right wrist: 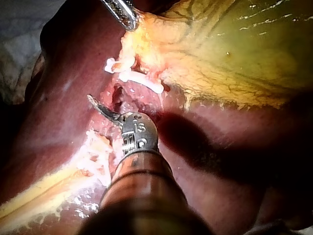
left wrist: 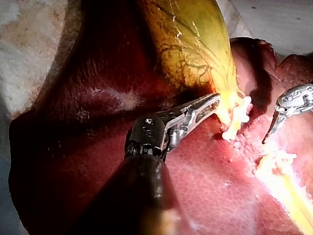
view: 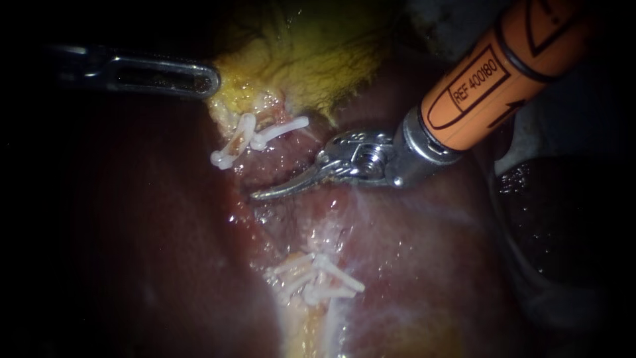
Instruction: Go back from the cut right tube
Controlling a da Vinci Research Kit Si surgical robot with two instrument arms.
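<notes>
My left instrument (view: 207, 79) pinches the gallbladder (view: 318, 59) edge. My right instrument (view: 265, 193), on an orange labelled shaft (view: 490, 86), holds its blades pressed together between the clips (view: 246, 126).

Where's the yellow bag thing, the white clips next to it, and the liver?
gallbladder (right wrist: 230, 54), right wrist view, middle of its yellow wall.
white clips (view: 246, 126), endoscope view, top end of one clip.
liver (view: 132, 232), endoscope view, bare red surface.

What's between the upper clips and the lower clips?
Endoscope view: the right instrument tip over raw, wet tissue, between upper clips and lower clips.
</notes>
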